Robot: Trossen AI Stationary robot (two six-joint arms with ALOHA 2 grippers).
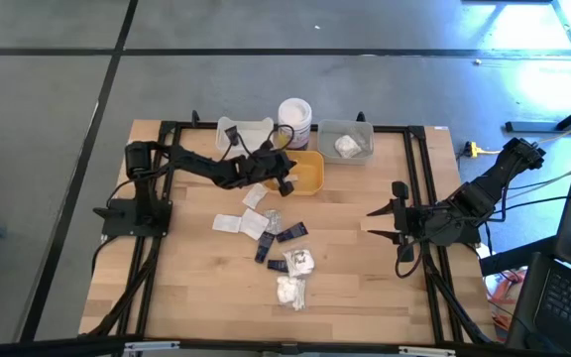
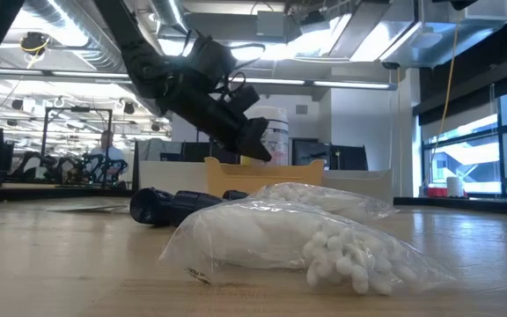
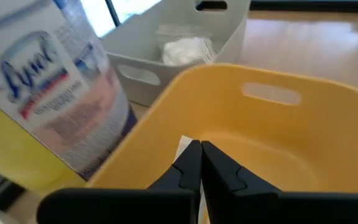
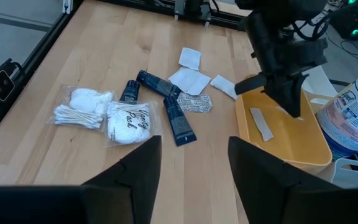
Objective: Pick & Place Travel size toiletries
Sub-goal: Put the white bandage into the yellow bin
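My left gripper (image 1: 287, 179) hangs shut over the yellow tray (image 1: 310, 169), also seen in the right wrist view (image 4: 296, 107). Another white sachet (image 4: 261, 123) lies flat on that tray's floor. On the table lie white sachets (image 1: 230, 224), black tubes (image 1: 291, 233) and two clear bags of white cotton pieces (image 1: 298, 262), the nearest one filling the low view (image 2: 297, 242). My right gripper (image 1: 377, 223) waits open near the table's right edge, apart from everything. My left gripper pinches a thin white sachet between its two fingers; a corner of the sachet (image 3: 183, 147) sticks out beside the fingertips. The fingers slant down from the table's left. The sachet is lifted clear, above the yellow tray's floor (image 3: 272, 155).
A white jar with a Lysol label (image 1: 294, 117) stands just behind the yellow tray. A grey tray (image 1: 346, 141) holding a white fluffy piece sits to its right, and a white tray (image 1: 246, 132) to its left. Bare wood lies between the items and my right gripper.
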